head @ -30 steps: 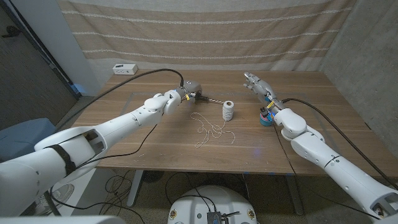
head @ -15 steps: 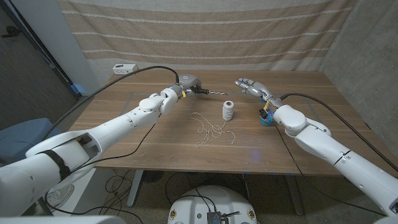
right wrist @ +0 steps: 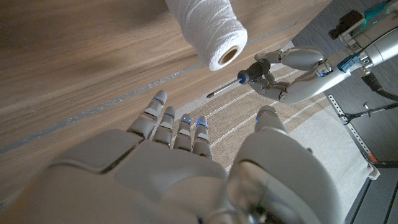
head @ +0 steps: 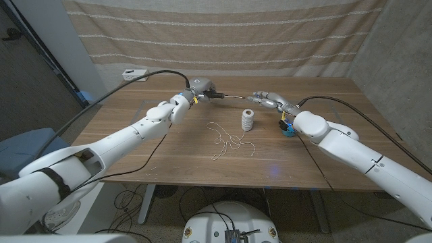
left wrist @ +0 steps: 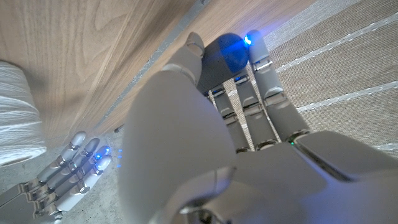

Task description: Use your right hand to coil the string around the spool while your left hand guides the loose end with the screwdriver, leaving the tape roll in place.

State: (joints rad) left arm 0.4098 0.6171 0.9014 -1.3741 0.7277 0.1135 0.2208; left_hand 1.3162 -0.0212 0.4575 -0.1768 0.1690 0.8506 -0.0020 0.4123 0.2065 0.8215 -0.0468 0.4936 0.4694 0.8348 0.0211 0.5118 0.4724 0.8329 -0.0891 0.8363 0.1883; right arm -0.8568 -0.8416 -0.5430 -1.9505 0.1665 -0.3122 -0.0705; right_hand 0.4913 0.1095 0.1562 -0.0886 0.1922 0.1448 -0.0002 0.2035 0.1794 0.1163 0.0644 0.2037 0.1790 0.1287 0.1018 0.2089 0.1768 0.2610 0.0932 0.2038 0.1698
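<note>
The left hand (head: 201, 88) grips the screwdriver (head: 226, 97) above the table (head: 135, 145) — its tip toward the right hand (head: 264, 100), fingers spread and empty, behind the spool (head: 248, 120).

A lab-like test room: bare wooden table (head: 169, 158), striped cloth backdrop (head: 223, 40), trailing cables (head: 135, 196) underneath.

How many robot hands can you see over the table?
2. The left hand is at the far middle, holding a screwdriver. The right hand is open, just behind the spool.
</note>
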